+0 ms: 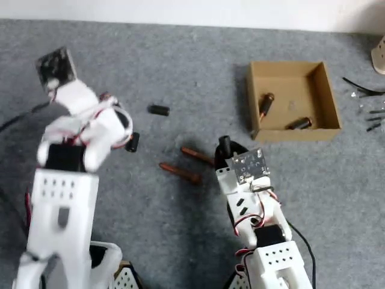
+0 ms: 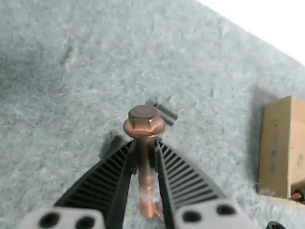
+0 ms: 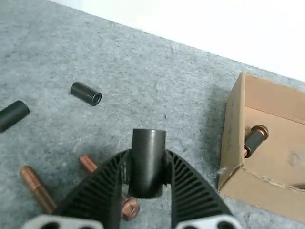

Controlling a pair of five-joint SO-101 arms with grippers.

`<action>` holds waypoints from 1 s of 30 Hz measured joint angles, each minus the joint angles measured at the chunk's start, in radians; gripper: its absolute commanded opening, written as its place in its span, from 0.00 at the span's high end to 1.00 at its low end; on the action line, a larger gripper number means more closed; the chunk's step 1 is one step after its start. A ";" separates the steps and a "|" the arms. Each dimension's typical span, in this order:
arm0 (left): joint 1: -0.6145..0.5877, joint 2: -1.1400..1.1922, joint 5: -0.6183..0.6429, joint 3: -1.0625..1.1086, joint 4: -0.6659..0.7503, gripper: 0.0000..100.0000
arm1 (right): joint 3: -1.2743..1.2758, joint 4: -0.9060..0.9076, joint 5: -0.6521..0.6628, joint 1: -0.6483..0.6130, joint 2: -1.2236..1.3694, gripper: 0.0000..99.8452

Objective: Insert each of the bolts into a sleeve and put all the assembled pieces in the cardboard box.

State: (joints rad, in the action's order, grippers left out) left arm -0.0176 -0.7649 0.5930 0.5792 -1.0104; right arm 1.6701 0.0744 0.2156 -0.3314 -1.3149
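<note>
Copper bolt [image 2: 144,123] clamped by shank in left gripper [image 2: 145,150], head beyond jaws; black sleeve [image 3: 148,143] gripped in right gripper [image 3: 147,164], mouth outward. Threaded end sticks out free on the other side; insertion possible.

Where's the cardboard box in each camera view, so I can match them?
High view: the cardboard box sits upper right on the carpet.
Left wrist view: the cardboard box lies to the right of the bolt in the left gripper.
Right wrist view: the cardboard box lies close beside the sleeve in the right gripper.
Shared landmark: the white wall past the carpet's far edge.
</note>
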 measured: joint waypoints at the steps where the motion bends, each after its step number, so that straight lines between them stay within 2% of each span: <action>1: 0.000 -0.049 0.000 0.055 0.028 1.00 | 0.000 0.000 0.000 0.000 0.000 1.00; 8: 0.003 -0.345 0.000 0.414 0.252 0.99 | 0.000 0.000 0.000 -0.049 0.000 1.00; 16: 0.184 -0.549 0.000 0.738 0.502 0.99 | 0.000 0.000 0.000 -0.083 0.000 1.00; 23: 0.241 -0.678 0.000 0.910 0.795 0.99 | 0.000 0.000 0.000 -0.095 0.000 1.00; 29: 0.238 -0.706 0.006 0.984 0.947 0.99 | 0.000 0.000 0.129 -0.175 0.000 1.00; 30: 0.238 -0.709 0.046 1.010 0.973 0.99 | 0.000 0.000 0.155 -0.193 0.000 1.00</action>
State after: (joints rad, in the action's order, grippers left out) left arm 0.2202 -1.4737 0.6391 1.5888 -0.0376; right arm 1.6701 0.0744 0.3705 -0.5247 -1.3149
